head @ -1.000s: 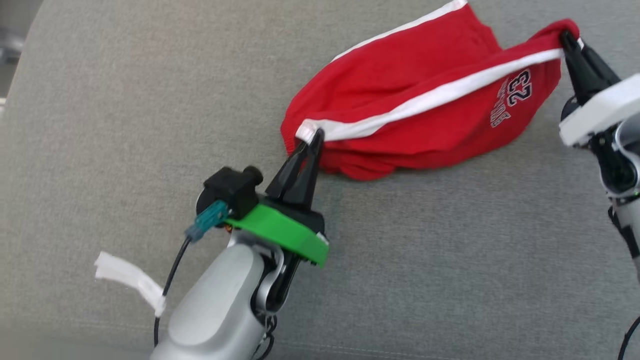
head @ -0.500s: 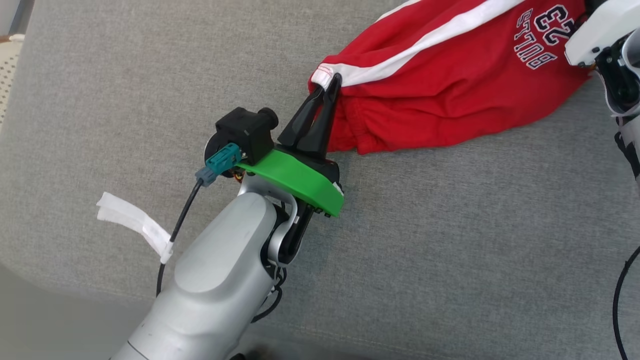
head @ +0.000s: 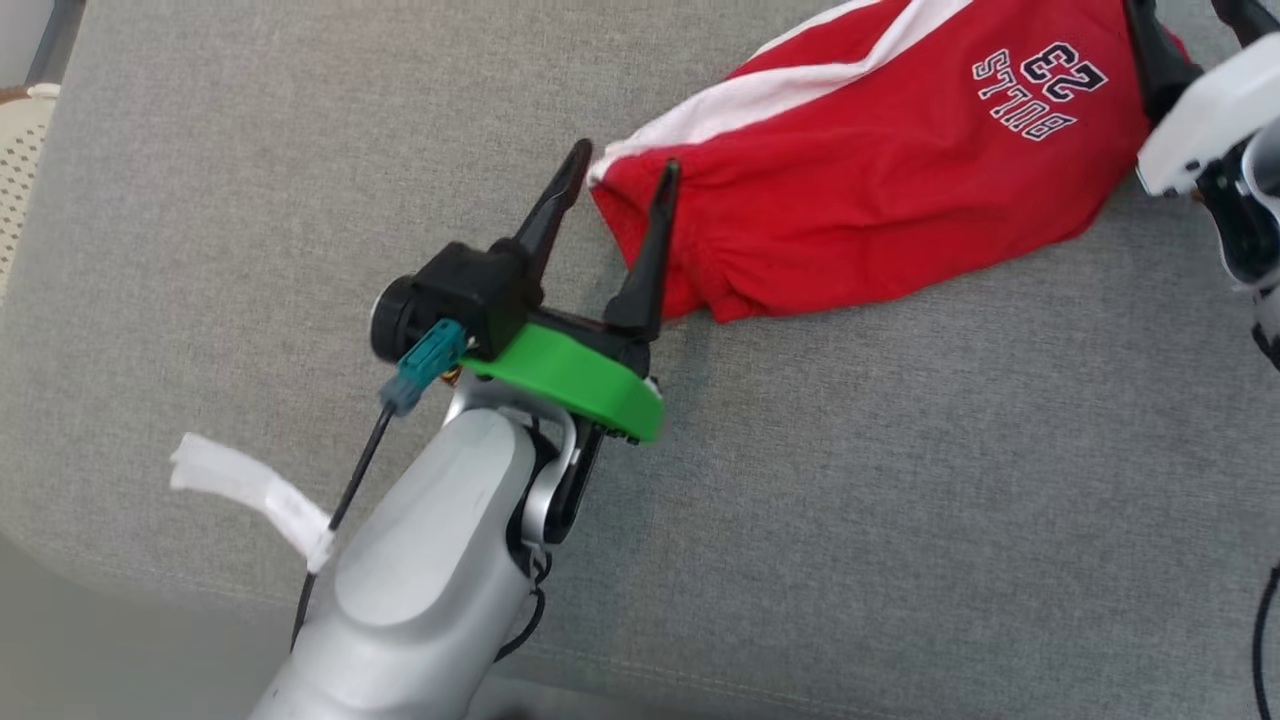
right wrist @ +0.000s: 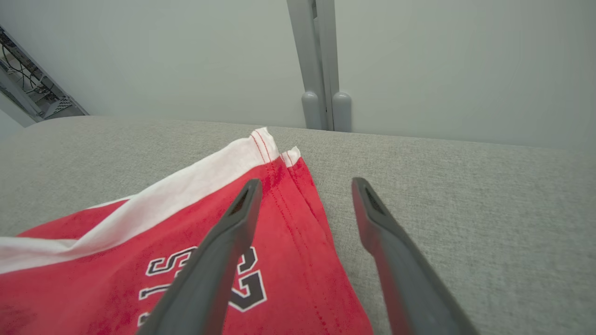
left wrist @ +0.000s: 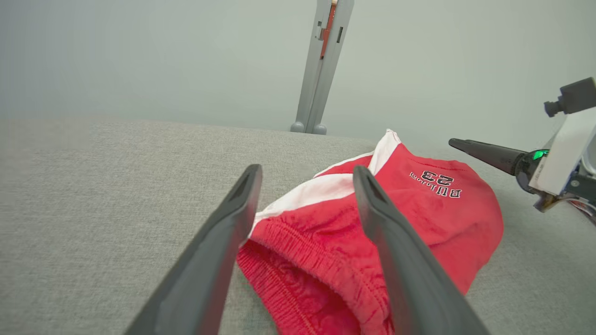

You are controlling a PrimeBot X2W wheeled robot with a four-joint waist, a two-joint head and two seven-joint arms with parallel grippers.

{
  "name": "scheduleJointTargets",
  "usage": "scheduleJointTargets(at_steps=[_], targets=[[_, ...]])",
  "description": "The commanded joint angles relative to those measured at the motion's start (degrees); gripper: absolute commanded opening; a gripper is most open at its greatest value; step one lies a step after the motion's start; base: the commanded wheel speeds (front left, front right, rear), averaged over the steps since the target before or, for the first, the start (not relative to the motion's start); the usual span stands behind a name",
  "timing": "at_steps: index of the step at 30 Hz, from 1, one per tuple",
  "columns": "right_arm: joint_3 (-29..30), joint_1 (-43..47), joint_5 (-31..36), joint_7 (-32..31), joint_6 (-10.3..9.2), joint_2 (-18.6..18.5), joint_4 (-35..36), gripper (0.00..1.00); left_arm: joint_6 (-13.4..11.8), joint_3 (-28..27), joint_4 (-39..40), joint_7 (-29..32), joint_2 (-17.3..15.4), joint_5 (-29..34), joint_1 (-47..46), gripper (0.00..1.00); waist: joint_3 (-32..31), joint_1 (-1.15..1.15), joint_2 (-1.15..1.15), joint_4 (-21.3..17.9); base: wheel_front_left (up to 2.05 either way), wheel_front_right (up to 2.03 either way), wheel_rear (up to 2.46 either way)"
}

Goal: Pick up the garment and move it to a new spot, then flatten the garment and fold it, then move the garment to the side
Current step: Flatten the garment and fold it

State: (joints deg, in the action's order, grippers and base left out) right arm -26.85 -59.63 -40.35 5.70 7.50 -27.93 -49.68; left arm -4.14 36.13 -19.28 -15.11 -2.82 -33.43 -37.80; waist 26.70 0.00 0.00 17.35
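Left fingers (head: pixel 652 240) stand wide open and hold nothing. Their tips sit on each side of the near end of the red shorts (head: pixel 850 200), right by the stretchy waistband (left wrist: pixel 298 242). One tip is over the grey cushion (head: pixel 250 200) and the other is over the red cloth. I cannot tell if they touch it.

The shorts lie on the cushion and run from the left fingers across to the right fingers. They are not flat. They look bunched and folded over, with a white stripe (head: pixel 755 88) along the far edge and the print BULLS 23 (head: pixel 1035 80) near the right end.

Right fingers (head: pixel 1160 55) are wide open too and hold nothing. One finger is over the red cloth by the number. The other is over bare cushion, just past the stitched leg edge (right wrist: pixel 291 186).

I think the shorts are light, soft and floppy, and they cannot break. They will likely sag and crumple if lifted by one spot, so two holds far apart seem best. The waistband is thick and bumpy, so it looks like a good place to pinch on the left. The stitched leg edge looks good on the right. Thin cloth may slip, so each pinch should go deep and take all the layers.
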Motion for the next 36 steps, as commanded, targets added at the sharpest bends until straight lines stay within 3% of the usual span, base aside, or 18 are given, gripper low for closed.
scheduleJointTargets(at_steps=[1,6,19,20,21,22,36], targets=[[-0.7,1.2,-0.7,-0.1,-0.04,-0.9,-0.3,1.00,-0.5,-1.2,0.7,0.0,-0.2,1.5,1.6,1.00,-1.1,0.00,0.00,-0.5,0.00,0.00,0.00],[-3.6,3.9,-3.1,-0.1,-0.04,-3.1,-0.7,1.00,0.1,-7.8,4.6,0.0,-0.2,6.9,8.2,1.00,-2.0,0.00,0.00,-0.3,0.00,0.00,0.00],[-8.0,4.6,-6.3,-2.5,-0.04,-2.3,-5.9,1.00,-1.1,-17.7,14.5,0.0,-0.2,13.3,19.6,1.00,-2.3,0.00,0.00,2.4,0.00,0.00,0.00],[-8.3,4.9,-6.8,-2.7,-0.03,-2.0,-6.0,0.47,-1.1,-18.1,15.0,0.0,-0.2,13.5,20.4,1.00,-2.4,0.00,0.00,2.4,0.00,0.00,0.00],[-8.6,5.0,-7.0,-2.7,-0.03,-2.1,-6.0,0.09,-1.1,-18.3,15.3,0.0,-0.2,13.7,21.0,1.00,-2.4,0.00,0.00,2.4,0.00,0.00,0.00],[-8.8,5.1,-7.3,-2.7,-0.03,-2.1,-6.0,0.00,-1.1,-18.6,15.6,0.0,-0.2,13.9,21.6,1.00,-2.5,0.00,0.00,2.4,0.00,0.00,0.00],[-8.8,12.0,-14.6,6.4,-0.07,-3.5,-3.4,0.00,-1.1,-21.8,16.2,0.0,-0.2,16.2,26.9,1.00,-8.9,0.00,0.00,-1.7,0.00,0.00,0.00]])
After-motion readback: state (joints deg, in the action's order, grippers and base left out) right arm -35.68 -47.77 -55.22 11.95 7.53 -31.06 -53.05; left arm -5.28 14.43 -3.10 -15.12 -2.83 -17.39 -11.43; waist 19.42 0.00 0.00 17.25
